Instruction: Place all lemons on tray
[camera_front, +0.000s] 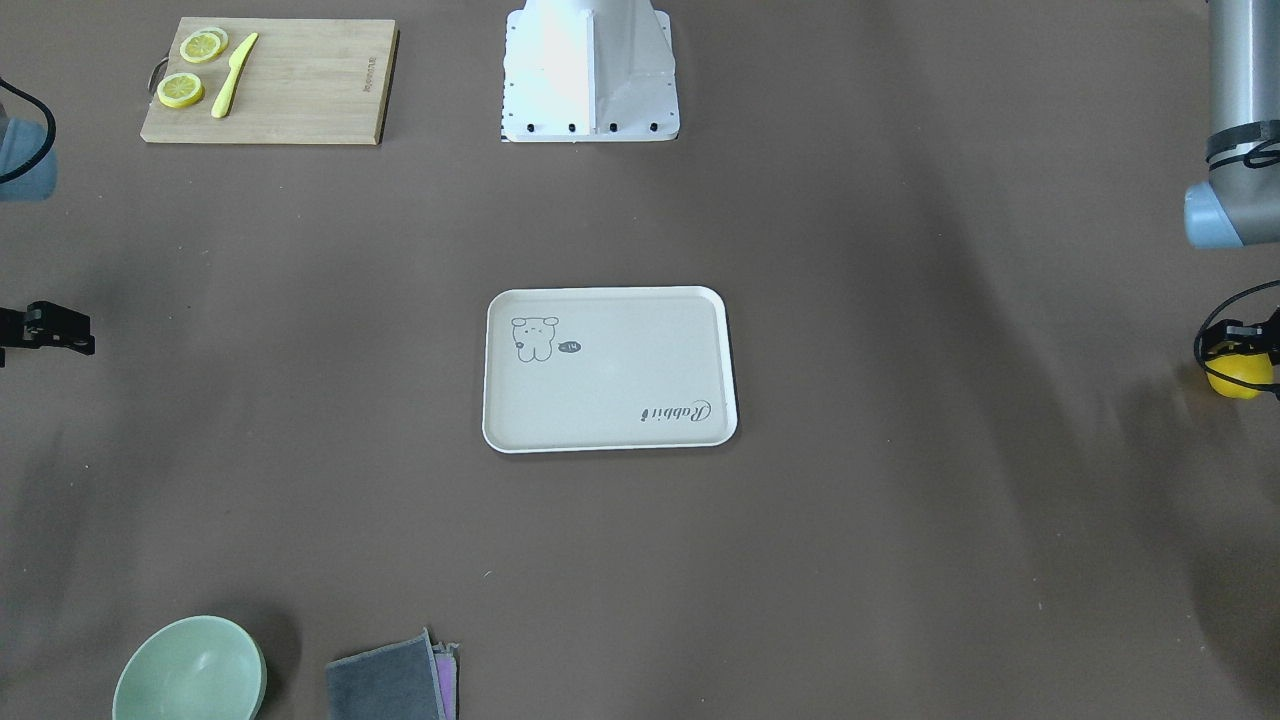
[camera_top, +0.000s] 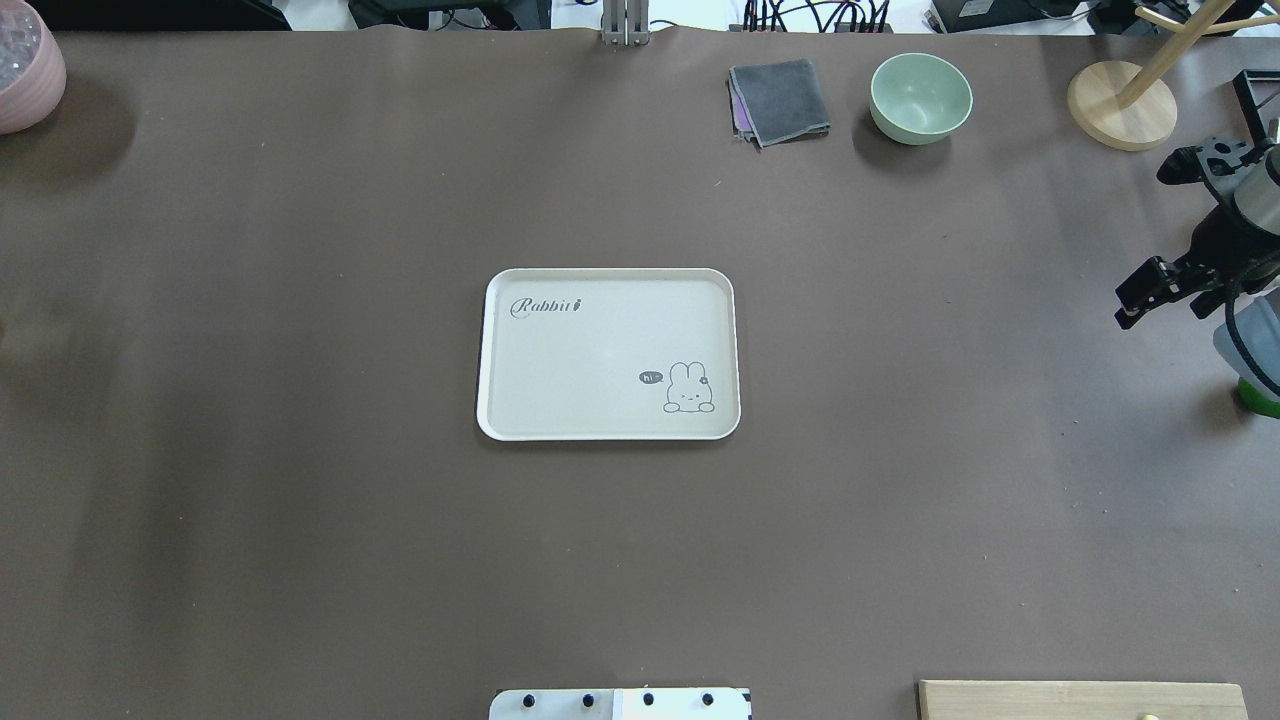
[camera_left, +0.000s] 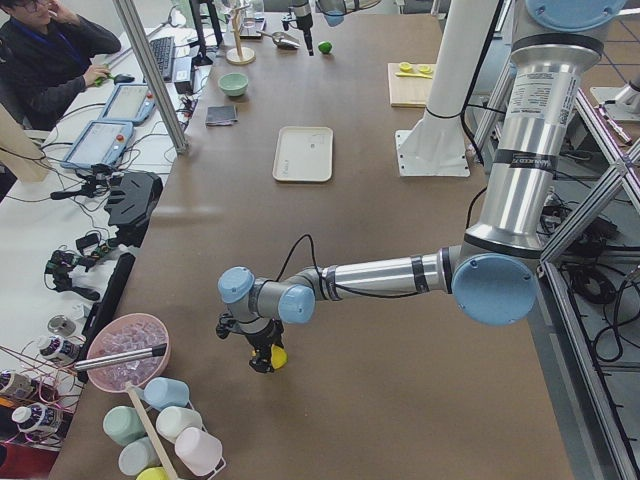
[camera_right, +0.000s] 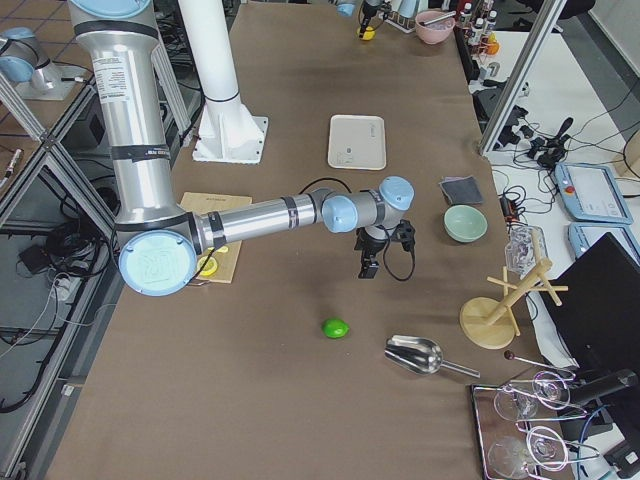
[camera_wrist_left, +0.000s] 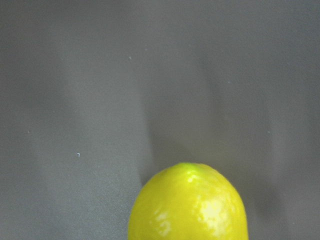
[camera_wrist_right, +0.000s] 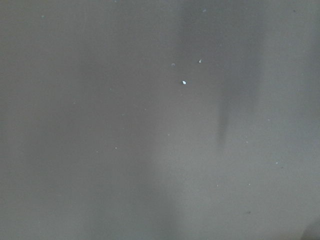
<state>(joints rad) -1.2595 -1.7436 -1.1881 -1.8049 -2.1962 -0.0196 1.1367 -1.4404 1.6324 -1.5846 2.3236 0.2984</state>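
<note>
The cream tray (camera_front: 610, 440) with the rabbit drawing lies at the table's middle with nothing on it; it also shows in the overhead view (camera_top: 608, 430). My left gripper (camera_front: 1243, 352) is closing on the yellow lemon (camera_front: 1238, 378) at the table's left end. The lemon fills the bottom of the left wrist view (camera_wrist_left: 187, 205). The green lemon (camera_right: 335, 327) lies on the table near the right end, half hidden under my arm in the overhead view (camera_top: 1258, 398). My right gripper (camera_top: 1140, 295) hangs open and empty above bare table, apart from the green lemon.
A wooden cutting board (camera_front: 300, 90) with lemon slices and a yellow knife sits by the robot base (camera_front: 590, 70). A green bowl (camera_top: 920, 95), a grey cloth (camera_top: 780, 100) and a wooden rack (camera_top: 1120, 105) stand at the far side. A metal scoop (camera_right: 420, 355) lies near the green lemon.
</note>
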